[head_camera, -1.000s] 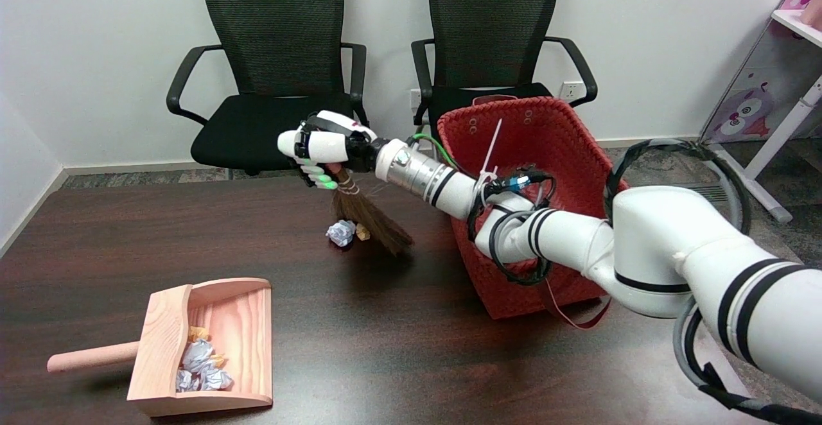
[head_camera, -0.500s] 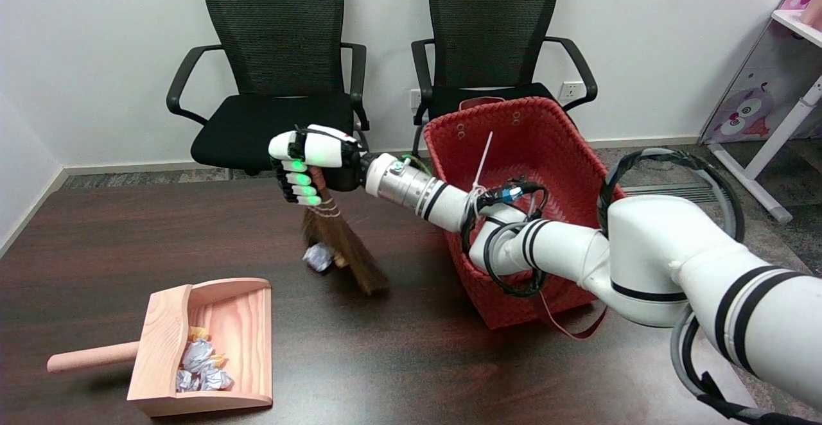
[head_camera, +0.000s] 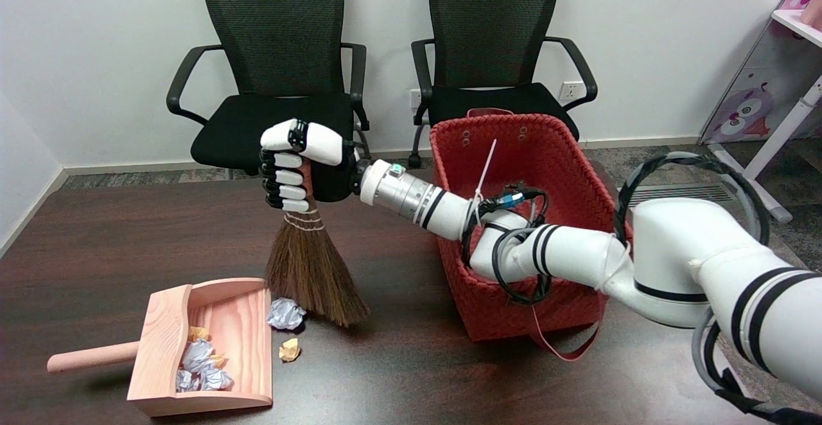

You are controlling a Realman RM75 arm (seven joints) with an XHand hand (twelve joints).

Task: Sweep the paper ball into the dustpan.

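The hand [head_camera: 295, 171] grips the broom [head_camera: 311, 271]; the ball [head_camera: 286, 314] sits between its bristles and the pan [head_camera: 241, 329] on the left

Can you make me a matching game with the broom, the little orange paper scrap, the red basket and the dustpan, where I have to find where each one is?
Things:
1. broom
2. orange paper scrap
3. red basket
4. dustpan

Places:
A. on the table at the left, with crumpled paper inside
B. held in the right hand
C. on the table just outside the dustpan's open side
D. under the robot's right arm

Pairs: 1-B, 2-C, 3-D, 4-A
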